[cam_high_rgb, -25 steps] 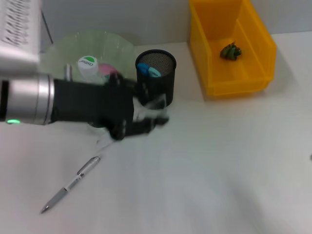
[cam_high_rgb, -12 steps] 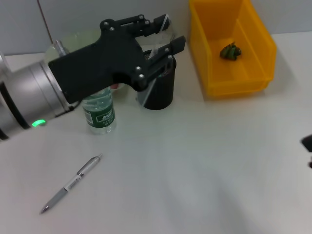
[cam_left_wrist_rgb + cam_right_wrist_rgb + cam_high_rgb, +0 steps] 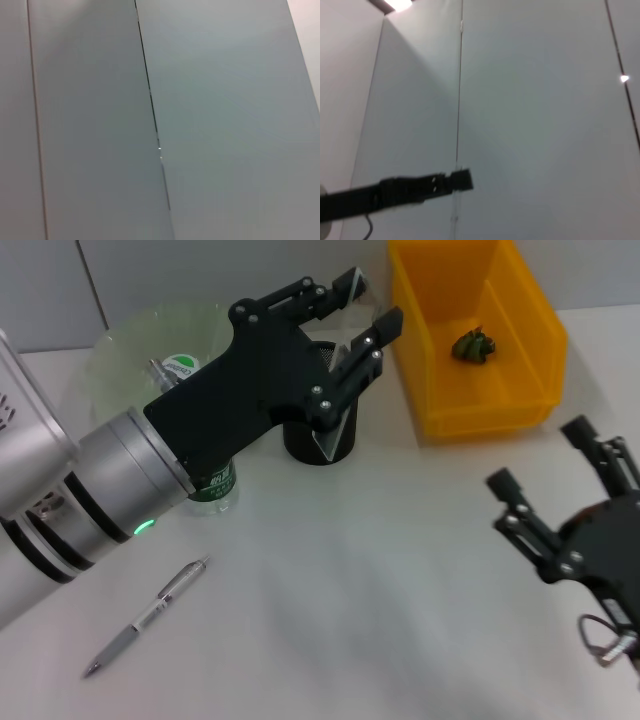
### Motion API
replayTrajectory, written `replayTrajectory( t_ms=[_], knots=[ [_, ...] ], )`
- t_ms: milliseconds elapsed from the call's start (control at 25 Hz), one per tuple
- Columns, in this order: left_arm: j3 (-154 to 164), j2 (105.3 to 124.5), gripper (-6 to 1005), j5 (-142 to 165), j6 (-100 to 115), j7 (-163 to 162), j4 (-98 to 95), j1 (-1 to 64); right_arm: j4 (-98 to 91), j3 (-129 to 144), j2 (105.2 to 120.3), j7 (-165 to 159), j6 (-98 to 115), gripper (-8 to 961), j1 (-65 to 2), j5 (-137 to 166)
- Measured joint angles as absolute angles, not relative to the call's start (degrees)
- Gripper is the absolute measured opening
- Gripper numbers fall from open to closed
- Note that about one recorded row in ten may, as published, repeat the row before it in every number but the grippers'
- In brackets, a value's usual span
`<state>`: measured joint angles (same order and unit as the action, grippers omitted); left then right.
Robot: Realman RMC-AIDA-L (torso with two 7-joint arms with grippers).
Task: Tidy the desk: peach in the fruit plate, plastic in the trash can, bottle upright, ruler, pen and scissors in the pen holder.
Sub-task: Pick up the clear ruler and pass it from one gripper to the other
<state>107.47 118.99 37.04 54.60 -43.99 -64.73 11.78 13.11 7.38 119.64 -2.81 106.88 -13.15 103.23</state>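
Observation:
My left gripper (image 3: 362,306) is raised over the black mesh pen holder (image 3: 300,443) and is shut on a clear ruler (image 3: 338,425). The ruler slants down, and its lower end shows across the holder. A silver pen (image 3: 145,618) lies on the desk at the front left. The water bottle (image 3: 212,485) stands upright with its white and green cap (image 3: 180,367) beside my left arm. The green fruit plate (image 3: 140,340) is at the back left; the peach and scissors are hidden. My right gripper (image 3: 547,462) is open and empty at the right. A green plastic scrap (image 3: 473,345) lies in the yellow bin (image 3: 440,390).
The white desk (image 3: 380,590) stretches between the pen and my right gripper. Both wrist views show only grey wall panels; a black finger (image 3: 420,186) crosses the right wrist view.
My left gripper has risen higher with the ruler and moved back and right over the pen holder. My right arm has come into view from the right edge.

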Motion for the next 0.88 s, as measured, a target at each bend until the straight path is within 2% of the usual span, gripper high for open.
replayTrajectory(
  t_ms=[360,880],
  knots=[
    [111.1,119.07,445,29.3,54.5,-36.0,-61.5,12.0,23.4,5.2,119.88,6.7,96.2,843,-18.5,103.4],
    [112.7,119.09,460,25.8,54.3,-32.0,-57.6,13.8,26.9,2.8,119.88,9.0,91.5,842,-22.2,103.8]
  ],
)
